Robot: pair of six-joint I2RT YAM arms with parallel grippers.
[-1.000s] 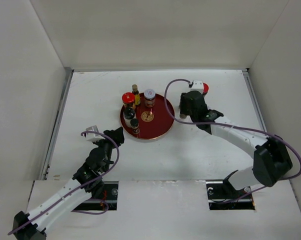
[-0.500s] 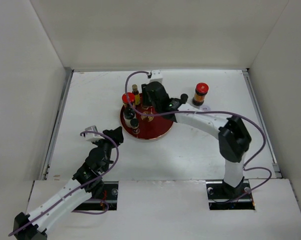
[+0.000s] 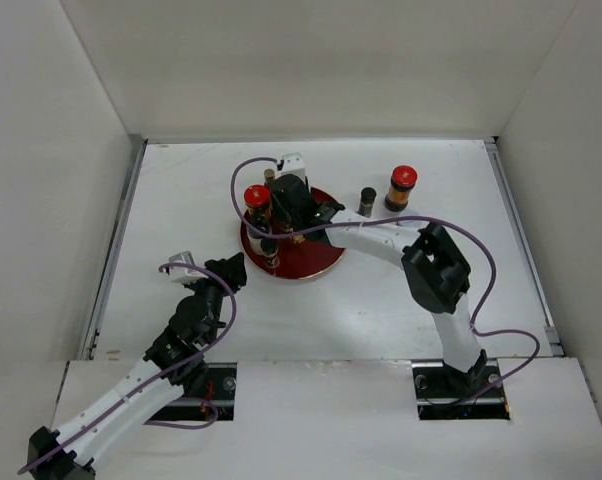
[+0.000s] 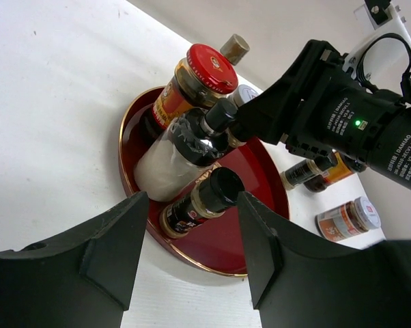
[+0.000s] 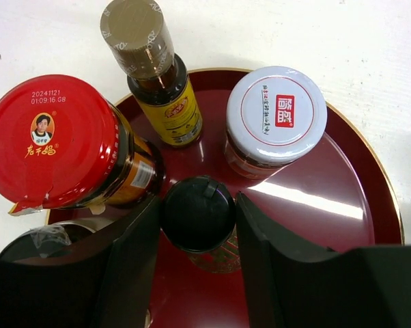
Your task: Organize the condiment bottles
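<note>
Right tool (image 5: 196, 201) low over round red tray (image 5: 349, 219). Fingers close on either side of one black-capped bottle (image 5: 197, 222); clamped or just clear, cannot tell.

Ahead of that tool, on the tray: one slim brown yellow-labelled bottle (image 5: 151, 68) and one white-lidded jar (image 5: 276, 113).

To its left, on the tray: one red-capped amber jar (image 5: 52, 140), with one clear shaker (image 5: 35, 242) just beside.

Well to its right, off the tray on the bench (image 3: 181, 200): second red-capped amber jar (image 3: 402, 187) and one small dark bottle (image 3: 367, 200).

Left tool (image 4: 190, 198) with fingers apart and empty, near the tray edge. Another black-capped bottle (image 4: 205, 198) on the tray just ahead of it.
</note>
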